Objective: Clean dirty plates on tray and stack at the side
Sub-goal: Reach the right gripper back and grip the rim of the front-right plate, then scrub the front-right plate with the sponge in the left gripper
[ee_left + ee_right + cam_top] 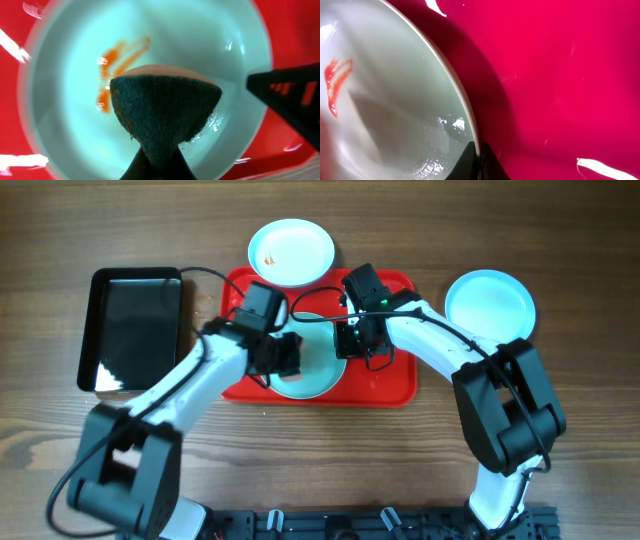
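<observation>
One pale blue plate lies on the red tray and carries an orange-red smear. My left gripper hangs over it, shut on a dark green sponge that sits just below the smear. My right gripper is shut on this plate's right rim, one finger inside and one outside. In the left wrist view the plate fills the picture. A second plate with small orange marks rests behind the tray. A third, clean-looking plate sits on the table at the right.
A glossy black tray lies on the wooden table left of the red tray. The right arm's black finger shows at the right edge of the left wrist view. Bare red tray floor lies right of the held rim.
</observation>
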